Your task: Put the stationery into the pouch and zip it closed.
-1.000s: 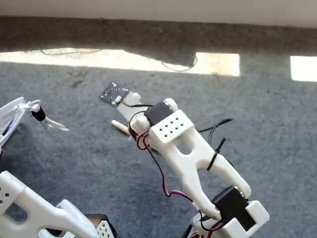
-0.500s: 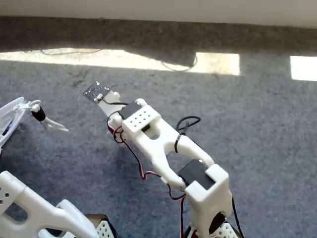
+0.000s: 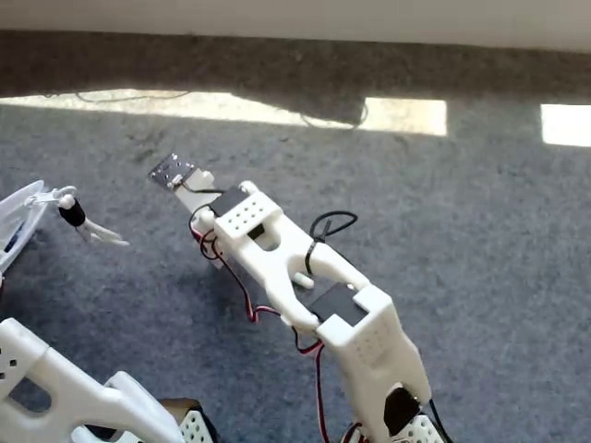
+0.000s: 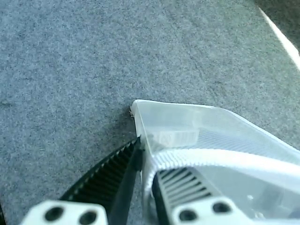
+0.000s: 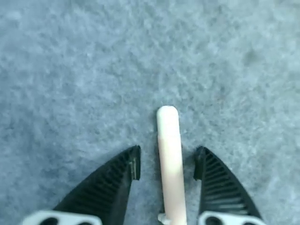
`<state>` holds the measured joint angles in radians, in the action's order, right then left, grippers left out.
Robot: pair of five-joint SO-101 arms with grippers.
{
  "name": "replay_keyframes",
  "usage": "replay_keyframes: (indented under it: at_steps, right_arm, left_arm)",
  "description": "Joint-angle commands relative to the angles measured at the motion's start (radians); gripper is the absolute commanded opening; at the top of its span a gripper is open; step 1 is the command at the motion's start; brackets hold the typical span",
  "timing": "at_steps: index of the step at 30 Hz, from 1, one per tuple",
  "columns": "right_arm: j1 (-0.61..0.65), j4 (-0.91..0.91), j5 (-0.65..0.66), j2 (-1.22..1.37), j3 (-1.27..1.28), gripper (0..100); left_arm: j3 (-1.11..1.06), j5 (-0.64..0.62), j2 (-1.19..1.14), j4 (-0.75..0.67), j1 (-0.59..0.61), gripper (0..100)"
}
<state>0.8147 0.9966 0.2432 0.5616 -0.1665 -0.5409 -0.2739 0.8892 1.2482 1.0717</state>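
A cream pen [image 5: 170, 159] lies on the grey carpet. My right gripper [image 5: 167, 152] is open, one black finger on each side of the pen with a small gap to it. In the high view the right arm [image 3: 277, 249] stretches from the bottom centre toward the upper left and covers the pen. The clear pouch [image 4: 220, 140] lies at the left edge of the high view, with its zipper pull [image 3: 72, 214] pointing right. My left gripper [image 4: 145, 154] is shut on the pouch's near edge.
The left arm's white body [image 3: 55, 388] fills the bottom left corner. A thin cable [image 3: 328, 125] lies at the back, by sunlit strips [image 3: 406, 115]. Bare carpet [image 3: 499, 240] spreads to the right of the right arm.
The right arm has swung left and reached farther out, and now covers the cream pen that lay beside it in the high view. The pouch and left arm have stayed put.
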Motion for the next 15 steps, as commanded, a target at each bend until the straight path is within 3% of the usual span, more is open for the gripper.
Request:
replay_keyframes:
  at_steps: [1, 3, 15]
  right_arm:
    - [0.01, -0.01, -0.005, -0.002, -0.042, 7.2]
    - [0.01, -0.008, -0.005, -0.002, -0.042, 0.5]
    - [-0.059, 0.147, -0.009, -0.131, -0.073, 0.4]
  left_arm:
    - [0.016, -0.006, -0.001, -0.021, 0.002, 1]
    - [0.016, -0.006, -0.001, -0.021, 0.001, 1]
    - [0.019, 0.023, 0.001, -0.021, -0.09, 1]
